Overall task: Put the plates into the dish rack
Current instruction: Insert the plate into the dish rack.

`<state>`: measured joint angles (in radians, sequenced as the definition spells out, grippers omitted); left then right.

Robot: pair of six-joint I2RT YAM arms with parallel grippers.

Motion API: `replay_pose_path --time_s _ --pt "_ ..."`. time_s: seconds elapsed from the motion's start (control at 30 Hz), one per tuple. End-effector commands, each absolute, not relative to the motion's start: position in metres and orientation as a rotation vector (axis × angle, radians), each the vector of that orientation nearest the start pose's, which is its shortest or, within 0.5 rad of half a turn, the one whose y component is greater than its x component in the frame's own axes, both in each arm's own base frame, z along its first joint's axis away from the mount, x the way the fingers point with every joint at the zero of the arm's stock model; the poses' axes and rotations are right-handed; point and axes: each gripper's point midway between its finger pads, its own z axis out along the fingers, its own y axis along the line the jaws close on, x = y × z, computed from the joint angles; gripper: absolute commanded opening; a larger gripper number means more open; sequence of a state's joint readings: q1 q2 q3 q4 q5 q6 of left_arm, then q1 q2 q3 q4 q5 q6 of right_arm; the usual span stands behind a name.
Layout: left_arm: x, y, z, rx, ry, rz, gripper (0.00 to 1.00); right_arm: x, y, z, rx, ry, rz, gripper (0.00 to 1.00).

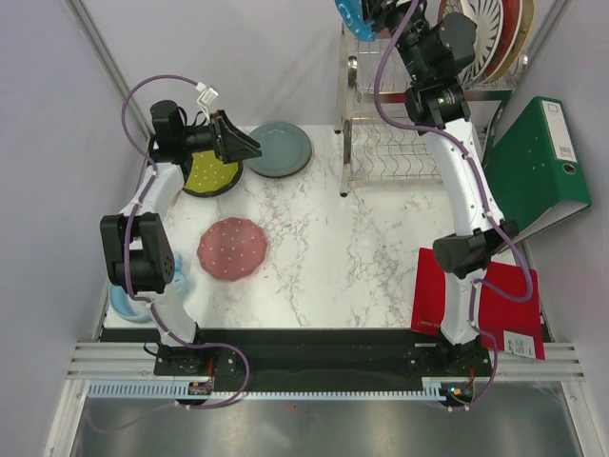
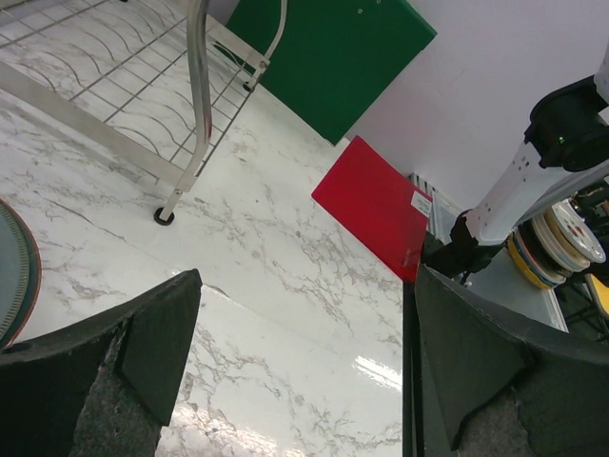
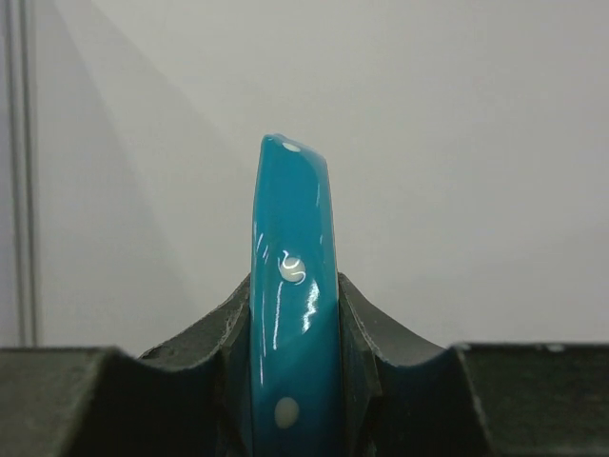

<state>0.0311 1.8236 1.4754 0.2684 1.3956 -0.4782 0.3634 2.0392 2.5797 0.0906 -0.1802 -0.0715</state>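
Teal plate (image 3: 290,219) gripped edge-on by half-closed right tool (image 3: 295,309).

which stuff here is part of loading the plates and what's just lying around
Job: teal dotted plate in the right gripper, lime plate, grey-blue plate, pink dotted plate, steel wire dish rack.
Lying about: green binder, flat red folder.

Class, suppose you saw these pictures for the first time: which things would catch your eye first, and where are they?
First the teal plate, clamped edge-on in the jaws of the right arm, held up at the back by the dish rack. Next the pink dotted plate, lying flat on the marble table, left of centre. Then the green binder at the right edge.
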Motion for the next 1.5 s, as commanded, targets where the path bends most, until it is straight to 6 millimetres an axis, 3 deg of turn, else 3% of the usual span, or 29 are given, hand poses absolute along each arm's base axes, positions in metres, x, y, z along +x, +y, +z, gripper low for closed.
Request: replay_pose_path --time_s 0.0,0.1,0.13,0.2,0.43,0.9,1.47 --pt "0.421 -0.171 0.289 0.745 1.643 -1.454 1.00 0.409 0.152 0.749 -0.200 0.535 0.120 0.00" --pt "0.423 -0.170 0.284 0.718 1.657 -1.429 1.00 0.418 0.137 0.741 -0.193 0.578 0.006 0.00" --pt "0.419 -0.183 0.284 0.730 1.658 -1.426 1.00 0.419 0.128 0.741 -0.189 0.591 -0.022 0.00" --pt "0.420 -0.185 0.278 0.713 1.684 -1.397 1.00 0.430 0.120 0.730 -0.187 0.649 -0.051 0.00" --pt "0.411 -0.194 0.288 0.743 1.661 -1.344 1.00 0.434 0.080 0.714 -0.166 0.773 -0.173 0.00" --pt "0.408 -0.201 0.286 0.764 1.657 -1.382 1.00 0.485 0.047 0.654 -0.179 0.980 -0.237 0.00" --pt "0.413 -0.207 0.276 0.767 1.663 -1.416 1.00 0.488 0.017 0.673 -0.110 0.902 -0.390 0.00"
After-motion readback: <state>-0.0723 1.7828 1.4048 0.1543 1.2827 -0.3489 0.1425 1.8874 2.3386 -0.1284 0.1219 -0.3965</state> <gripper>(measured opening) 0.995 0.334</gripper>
